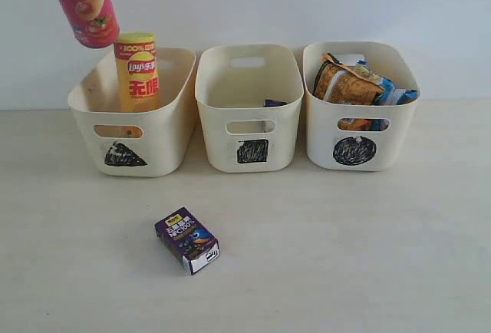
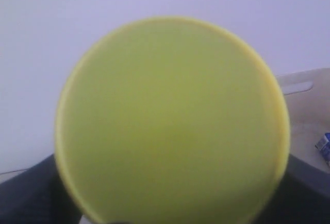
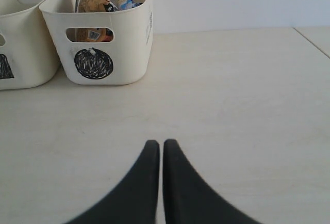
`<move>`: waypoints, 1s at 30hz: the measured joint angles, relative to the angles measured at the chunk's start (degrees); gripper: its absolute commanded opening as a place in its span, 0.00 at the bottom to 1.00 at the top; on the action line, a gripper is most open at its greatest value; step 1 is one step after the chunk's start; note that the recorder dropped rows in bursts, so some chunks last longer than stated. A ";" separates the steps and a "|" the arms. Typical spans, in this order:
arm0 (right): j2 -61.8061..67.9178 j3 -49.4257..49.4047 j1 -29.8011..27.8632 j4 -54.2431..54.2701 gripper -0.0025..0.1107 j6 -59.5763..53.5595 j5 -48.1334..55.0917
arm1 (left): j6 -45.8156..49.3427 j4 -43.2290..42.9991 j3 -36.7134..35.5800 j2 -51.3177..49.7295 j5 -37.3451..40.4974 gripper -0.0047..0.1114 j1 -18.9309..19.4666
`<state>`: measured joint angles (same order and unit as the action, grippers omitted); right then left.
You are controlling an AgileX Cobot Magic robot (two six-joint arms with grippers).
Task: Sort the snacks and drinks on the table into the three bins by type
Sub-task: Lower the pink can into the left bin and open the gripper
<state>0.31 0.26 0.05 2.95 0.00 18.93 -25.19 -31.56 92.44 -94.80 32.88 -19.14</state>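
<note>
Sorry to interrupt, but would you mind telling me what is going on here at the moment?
The robot is sorting snacks and drinks into bins. The left gripper holds the pink chip tube tilted in the air above the triangle bin, where the yellow-red tube stands. The orange bag and blue-white bag sit in the circle bin; something blue shows in the square bin. The dark purple carton lies on the table. The right gripper is shut, holding nothing.

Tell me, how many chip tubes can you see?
2: a yellow-red tube standing in the triangle bin, and a pink tube held tilted in the air above it.
</note>
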 measured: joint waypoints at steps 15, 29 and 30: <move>0.00 0.00 0.00 0.00 0.02 0.00 0.00 | -0.22 0.12 0.00 -8.44 -6.39 0.07 0.50; 0.00 0.00 0.00 0.00 0.02 0.00 0.00 | -0.89 0.60 0.00 -14.72 -4.51 0.10 0.50; 0.00 0.00 0.00 0.00 0.02 0.00 0.00 | -1.54 0.73 0.00 -15.16 -3.71 0.19 0.50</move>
<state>0.31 0.26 0.05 2.95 0.00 18.93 -26.73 -30.83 92.44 -109.96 29.17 -18.64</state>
